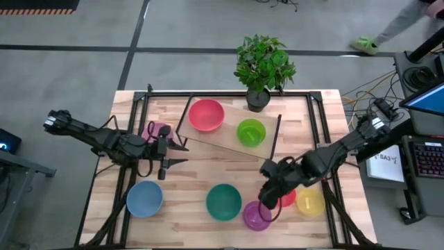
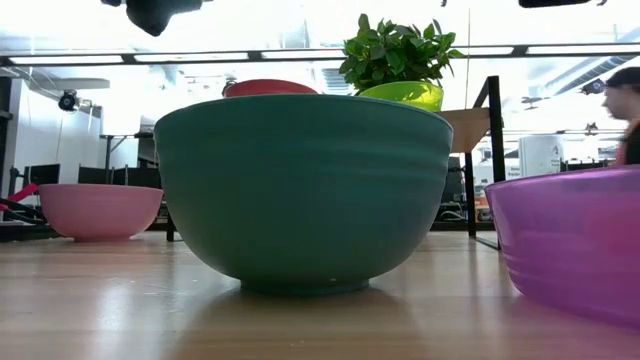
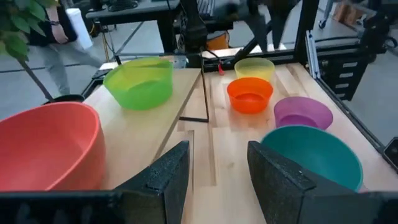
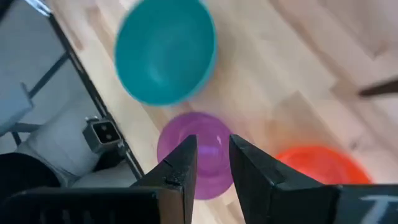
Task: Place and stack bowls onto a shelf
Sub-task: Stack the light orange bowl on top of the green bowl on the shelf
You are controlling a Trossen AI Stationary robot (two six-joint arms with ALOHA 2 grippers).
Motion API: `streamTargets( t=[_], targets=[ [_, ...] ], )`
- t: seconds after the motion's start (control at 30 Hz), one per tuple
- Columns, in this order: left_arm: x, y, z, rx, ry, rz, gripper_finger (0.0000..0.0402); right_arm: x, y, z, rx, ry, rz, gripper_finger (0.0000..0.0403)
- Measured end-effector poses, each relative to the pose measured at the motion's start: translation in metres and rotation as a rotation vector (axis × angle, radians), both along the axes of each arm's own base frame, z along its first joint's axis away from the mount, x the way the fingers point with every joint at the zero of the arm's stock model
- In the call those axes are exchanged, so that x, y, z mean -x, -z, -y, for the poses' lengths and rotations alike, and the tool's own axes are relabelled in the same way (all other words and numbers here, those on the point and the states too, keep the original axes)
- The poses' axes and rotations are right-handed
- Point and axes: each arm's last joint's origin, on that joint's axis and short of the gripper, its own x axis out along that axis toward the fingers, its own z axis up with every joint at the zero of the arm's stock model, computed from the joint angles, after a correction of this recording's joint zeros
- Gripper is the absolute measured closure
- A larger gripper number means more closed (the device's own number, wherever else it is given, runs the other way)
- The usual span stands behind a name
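high view gives me the shelf (image 1: 229, 142) across the table's far half, carrying a red-orange bowl (image 1: 206, 114) and a lime green bowl (image 1: 251, 132). my right gripper (image 1: 269, 198) hangs over the purple bowl (image 1: 257, 215), fingers parted, nothing between them; the orange bowl (image 1: 288, 198) and yellow bowl (image 1: 310, 201) sit just beside it, the teal bowl (image 1: 223, 201) near. my left gripper (image 1: 173, 154) waits by the pink bowl (image 1: 158, 130), fingers apart and empty. i see the blue bowl (image 1: 144, 198) at the near left.
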Motion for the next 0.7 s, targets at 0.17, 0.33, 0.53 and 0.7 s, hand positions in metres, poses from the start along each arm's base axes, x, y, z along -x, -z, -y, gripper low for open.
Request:
streamTargets(
  t=[0.17,0.33,0.53,0.7],
  targets=[
    [0.002,-0.003,-0.001,0.049,-0.009,0.050,0.0255,-0.001,0.026,-0.009,-0.028,0.063,-0.107,0.0306],
    [-0.002,-0.001,0.001,0.040,0.005,0.047,0.0255,0.003,0.055,-0.012,-0.113,0.120,-0.276,0.0279],
    [0.000,-0.003,0.000,0.053,0.000,0.027,0.0255,0.007,0.072,-0.019,-0.144,0.184,-0.371,0.0243],
    [0.000,-0.004,0.000,0.061,-0.002,0.029,0.0255,0.005,0.086,-0.028,-0.136,0.258,-0.421,0.0238]
  ],
)
